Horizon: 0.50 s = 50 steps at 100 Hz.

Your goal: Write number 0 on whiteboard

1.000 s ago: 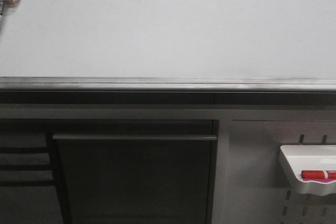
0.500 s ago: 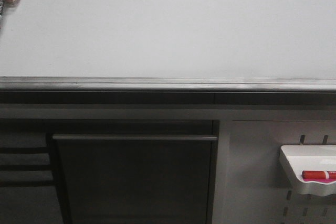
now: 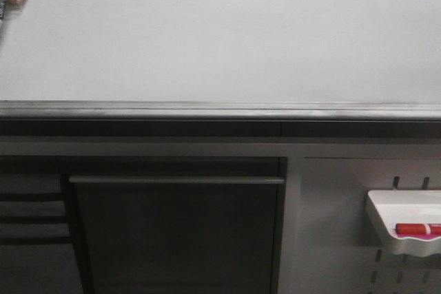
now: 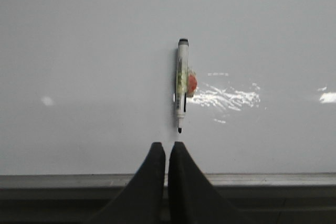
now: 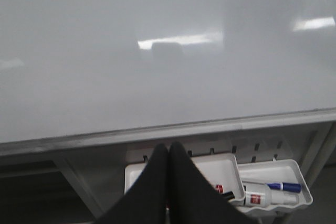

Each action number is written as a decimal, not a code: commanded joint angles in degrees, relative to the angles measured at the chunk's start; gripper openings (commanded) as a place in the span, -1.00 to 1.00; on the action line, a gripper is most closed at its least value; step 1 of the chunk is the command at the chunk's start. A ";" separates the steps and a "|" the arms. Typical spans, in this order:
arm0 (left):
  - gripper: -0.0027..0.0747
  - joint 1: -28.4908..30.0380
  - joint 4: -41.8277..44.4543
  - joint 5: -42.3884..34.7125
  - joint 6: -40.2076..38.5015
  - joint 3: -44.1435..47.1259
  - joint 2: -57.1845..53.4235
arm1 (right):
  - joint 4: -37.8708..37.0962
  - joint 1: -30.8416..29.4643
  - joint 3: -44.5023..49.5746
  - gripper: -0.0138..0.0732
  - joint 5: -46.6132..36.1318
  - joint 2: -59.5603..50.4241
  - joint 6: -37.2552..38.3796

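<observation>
Glossy white and unmarked, the whiteboard (image 3: 220, 39) carries no number 0 anywhere in these views, so the writing looks not yet begun. A marker (image 4: 182, 83) clings upright to the board, tip down, likely by the reddish magnet at its side, directly ahead of the left gripper (image 4: 167, 148), whose fingers are pressed together and empty. The right gripper (image 5: 168, 148), likewise closed on nothing, hangs above the white trays (image 5: 226, 169) of spare markers.
</observation>
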 commanded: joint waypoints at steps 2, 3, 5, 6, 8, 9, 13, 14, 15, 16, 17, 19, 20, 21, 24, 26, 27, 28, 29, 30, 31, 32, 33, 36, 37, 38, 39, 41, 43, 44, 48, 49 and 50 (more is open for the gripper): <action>-0.98 0.09 -0.11 -3.22 0.00 -2.50 3.70 | -1.12 -0.25 -2.37 -0.85 -2.54 3.58 0.11; -0.98 0.09 -0.11 -3.57 0.00 -2.50 3.88 | -1.12 -0.25 -2.37 -0.85 -2.54 3.76 0.11; -0.98 0.09 -0.24 -4.10 0.00 -2.50 4.42 | -1.12 -0.25 -2.37 -0.85 -2.42 4.30 0.11; -0.98 0.09 -0.50 -4.21 0.00 -2.50 4.74 | -1.12 -0.25 -2.37 -0.85 -2.41 4.49 0.11; -0.98 0.09 -0.89 -4.21 0.00 -2.50 5.23 | -1.12 -0.25 -2.37 -0.85 -2.04 4.96 0.11; -0.98 0.09 -1.00 -4.21 0.00 -2.50 5.37 | -1.12 -0.25 -2.37 -0.85 -1.83 5.23 0.11; -0.98 0.09 -1.18 -4.06 0.00 -2.50 6.06 | -1.12 -0.25 -2.37 -0.85 -1.52 5.72 0.11; -0.98 0.09 -1.18 -4.06 0.00 -2.50 6.19 | -1.14 -0.25 -2.37 -0.85 -1.52 5.97 0.11; -0.98 0.09 -1.18 -4.06 0.00 -2.50 6.41 | -1.25 -0.25 -2.37 -0.85 -1.52 6.08 0.11; -0.98 0.09 -1.03 -4.06 0.00 -2.50 6.53 | -1.25 -0.25 -2.37 -0.85 -1.52 6.30 0.11; -0.98 0.09 -1.03 -4.06 0.00 -2.50 6.65 | -1.25 -0.25 -2.37 -0.85 -1.52 6.32 0.11; -0.98 0.09 -0.87 -4.06 0.00 -2.50 6.90 | -1.62 -0.25 -2.37 -0.85 -1.62 6.57 0.11; -0.98 0.09 -0.73 -4.06 0.00 -2.50 7.13 | -1.75 -0.25 -2.37 -0.85 -1.63 6.59 0.11; -0.98 0.09 -0.73 -4.06 0.00 -2.50 7.24 | -1.88 -0.25 -2.37 -0.85 -1.76 6.70 0.00; -0.98 0.09 -0.73 -3.97 0.00 -2.50 7.65 | -2.00 -0.25 -2.37 -0.85 -1.74 6.96 -0.73; -0.98 0.09 -0.61 -3.97 0.00 -2.50 8.01 | -2.00 -0.25 -2.37 -0.85 -1.74 7.12 -1.65; -0.98 0.09 -0.61 -3.97 0.00 -2.50 8.22 | -1.88 -0.25 -2.37 -0.85 -1.74 7.12 -1.97; -0.98 0.09 -0.61 -3.97 0.00 -2.50 8.33 | -1.88 -0.25 -2.41 -0.85 -1.74 7.28 -2.53; -0.98 0.09 -0.61 -3.97 0.00 -2.50 8.61 | -1.88 -0.25 -2.41 -0.85 -1.74 7.37 -2.73; -0.98 0.09 -0.61 -3.97 0.00 -2.50 8.75 | -1.88 -0.25 -2.50 -0.85 -1.64 7.54 -3.01; -0.97 0.09 -0.50 -3.97 0.00 -2.50 8.89 | -1.88 -0.25 -2.50 -0.85 -1.62 7.57 -3.02; -0.97 0.09 -0.51 -3.97 0.16 -2.50 9.14 | -1.88 -0.25 -2.50 -0.85 -1.62 7.69 -3.02; -0.96 0.09 -0.51 -3.97 0.17 -2.50 9.27 | -1.88 -0.25 -2.50 -0.85 -1.62 7.86 -3.02; -0.91 0.09 -0.51 -3.97 0.42 -2.50 10.05 | -1.88 -0.25 -2.50 -0.83 -1.54 8.16 -3.25; -0.88 0.09 -0.51 -3.97 0.57 -2.50 10.22 | -1.88 -0.25 -2.50 -0.82 -1.37 8.38 -3.44; -0.86 0.09 -0.51 -3.97 0.76 -2.50 10.38 | -1.73 -0.25 -2.50 -0.81 -1.39 8.41 -3.58; -0.84 0.09 -0.51 -3.97 0.87 -2.50 10.72 | -1.72 -0.13 -2.50 -0.79 -1.24 8.54 -3.75; -0.76 0.09 -0.51 -3.97 1.44 -2.50 11.31 | -1.42 -0.13 -2.50 -0.76 -1.23 8.90 -4.38; -0.67 0.09 -0.51 -4.10 1.73 -2.50 11.85 | -0.89 -0.13 -2.50 -0.71 -1.23 9.16 -5.14; -0.61 0.09 -0.51 -4.10 1.73 -2.60 12.06 | -0.72 -0.13 -2.50 -0.69 -1.23 9.46 -5.55; -0.44 0.09 -0.51 -4.26 1.73 -2.75 13.35 | 0.08 -0.13 -2.62 -0.55 -1.33 10.12 -6.42; -0.36 0.09 -0.51 -4.26 1.73 -2.73 13.58 | 0.23 -0.13 -2.73 -0.52 -1.22 10.40 -6.86; -0.33 0.09 -0.51 -4.26 1.73 -2.73 14.02 | 0.59 -0.13 -2.76 -0.47 -1.21 10.54 -7.14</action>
